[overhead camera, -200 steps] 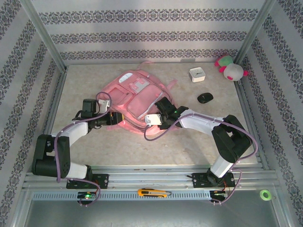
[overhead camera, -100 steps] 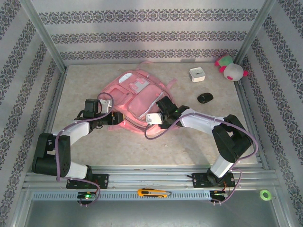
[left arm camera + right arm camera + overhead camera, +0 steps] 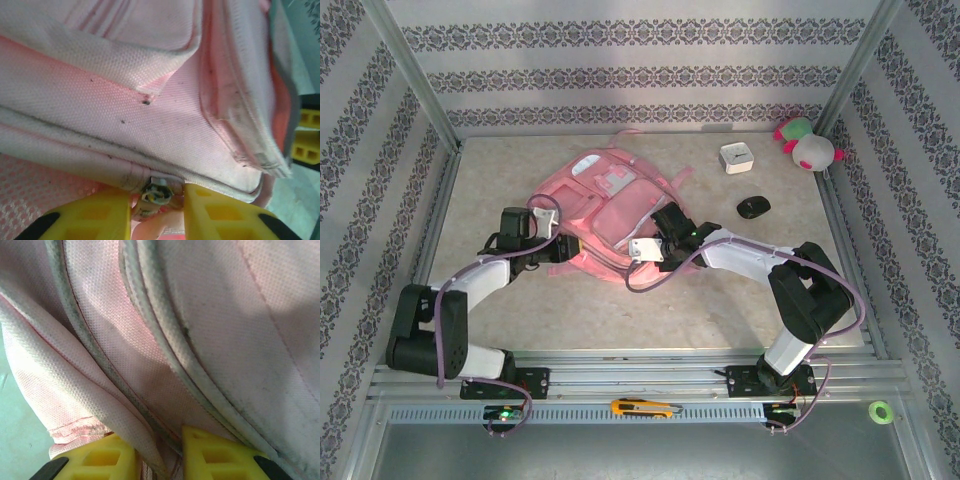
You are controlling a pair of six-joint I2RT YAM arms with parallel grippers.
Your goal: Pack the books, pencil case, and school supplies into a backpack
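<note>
Left gripper (image 3: 157, 199) tighter around zipper pull (image 3: 155, 192)

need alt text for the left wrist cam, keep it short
Left gripper with its yellow fingers either side of a small metal zipper pull on the seam of a pink backpack. Above it, woven pink fabric with piped pocket edges, slightly soiled.

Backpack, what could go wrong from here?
The left hand is still closing on the small zipper pull just at its fingertips, so it could slip off. The right hand pinches only a loose fold of the backpack, so the bag may slide or bunch instead of unzipping.
</note>
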